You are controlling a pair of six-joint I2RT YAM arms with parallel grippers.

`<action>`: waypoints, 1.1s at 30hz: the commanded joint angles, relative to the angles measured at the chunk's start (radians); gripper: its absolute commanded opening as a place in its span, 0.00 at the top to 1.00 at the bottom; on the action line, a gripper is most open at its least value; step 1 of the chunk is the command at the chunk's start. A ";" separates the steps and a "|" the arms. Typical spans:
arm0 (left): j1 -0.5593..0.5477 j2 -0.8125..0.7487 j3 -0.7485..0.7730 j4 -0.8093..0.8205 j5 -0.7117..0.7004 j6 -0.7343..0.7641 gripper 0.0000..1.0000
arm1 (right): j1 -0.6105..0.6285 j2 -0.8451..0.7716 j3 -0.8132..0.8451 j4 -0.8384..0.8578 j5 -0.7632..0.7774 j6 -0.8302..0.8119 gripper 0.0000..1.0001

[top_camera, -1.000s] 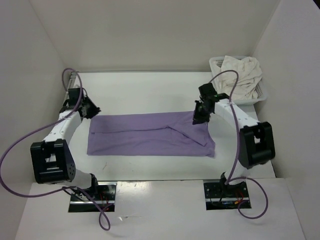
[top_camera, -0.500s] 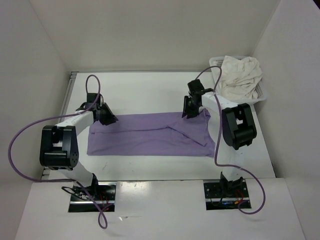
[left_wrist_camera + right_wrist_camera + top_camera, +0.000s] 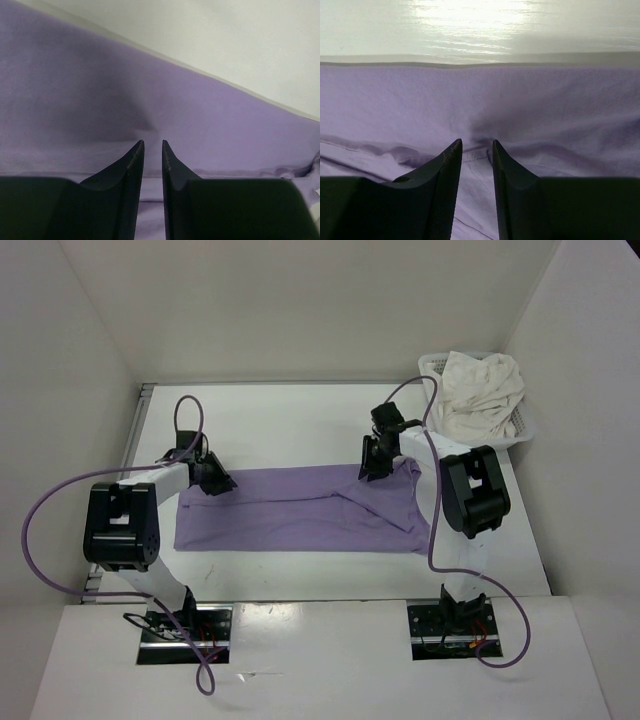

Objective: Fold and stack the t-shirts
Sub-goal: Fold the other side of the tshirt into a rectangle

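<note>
L gripper (image 3: pixel 214 480) is low at the far-left corner of the lavender t-shirt (image 3: pixel 300 510), tips down on the cloth. In the left wrist view its fingers (image 3: pixel 131 165) stand w/ only a narrow gap. Purple cloth shows in that gap and a soft shadow runs up to the tips. Whether the cloth is pinched or only pressed, I cannot tell.

The lavender t-shirt lies flat on the white table (image 3: pixel 280 425), approx. in the middle, as a wide band from L to R. It has a diagonal crease right of centre.

R gripper (image 3: pixel 371 466) is at the far edge of the same shirt, towards its right end. In the right wrist view its jaws are apart, wider than the L ones. The tips rest on the cloth beside a wrinkle, w/ nothing clamped btw. them.

In the far right corner a white mesh basket (image 3: pixel 523 426) holds a crumpled cream t-shirt (image 3: pixel 482 388), well apart from the lavender one.
</note>
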 commanded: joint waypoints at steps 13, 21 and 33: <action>0.016 -0.007 -0.033 0.064 0.013 -0.031 0.73 | 0.015 -0.052 -0.036 -0.042 -0.059 -0.012 0.79; 0.016 -0.007 -0.033 0.073 0.013 -0.040 0.73 | 0.054 -0.134 -0.126 -0.079 -0.189 -0.021 0.83; 0.016 0.002 0.005 0.073 0.022 -0.049 0.73 | 0.145 -0.270 -0.258 -0.082 -0.299 0.087 0.76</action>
